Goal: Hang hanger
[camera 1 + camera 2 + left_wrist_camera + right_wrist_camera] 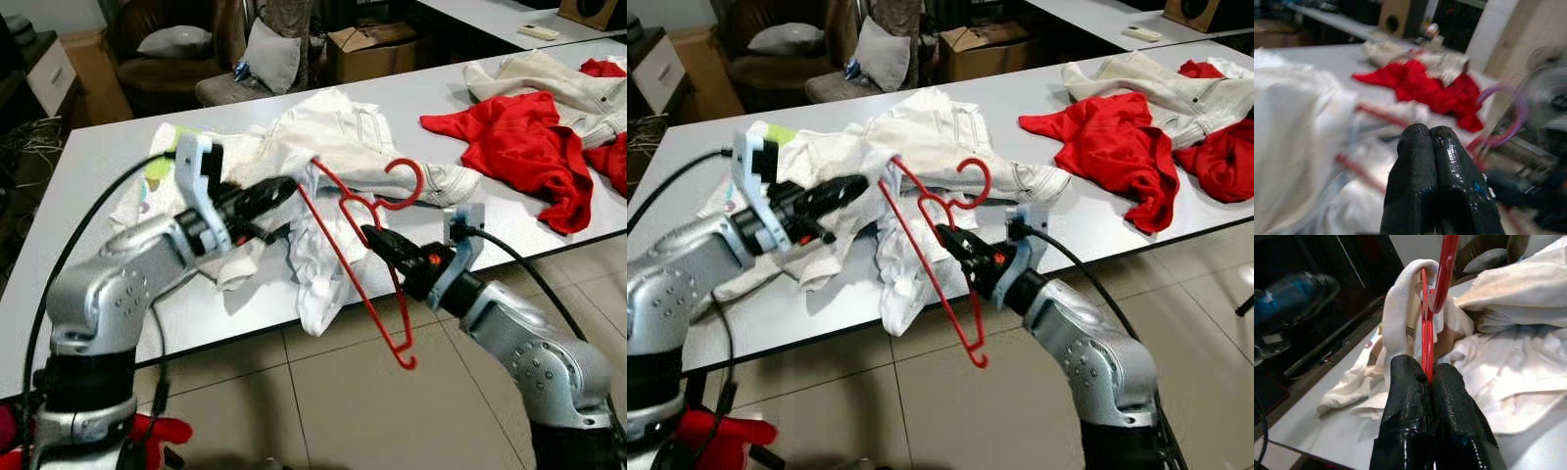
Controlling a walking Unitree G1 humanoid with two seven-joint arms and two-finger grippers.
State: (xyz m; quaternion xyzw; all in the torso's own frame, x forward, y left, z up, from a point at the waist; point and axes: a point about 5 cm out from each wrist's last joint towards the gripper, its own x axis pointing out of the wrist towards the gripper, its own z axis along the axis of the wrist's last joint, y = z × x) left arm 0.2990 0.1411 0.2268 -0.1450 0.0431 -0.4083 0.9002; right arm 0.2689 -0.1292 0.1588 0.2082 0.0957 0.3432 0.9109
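Holding the thin red plastic hanger (364,257) off the grey table (88,157) edge, the right gripper (375,238) pinches its neck, probably so the white garment (333,157) can go on. Left gripper (284,188) fingers look pressed together, clear of the white fabric.

My two head eyes look forward and down over the near edge of the bench (549,230), sharing nearly the same scene (slightly offset). Each wrist camera peers close along its own pincer toward the clothes on the bench.
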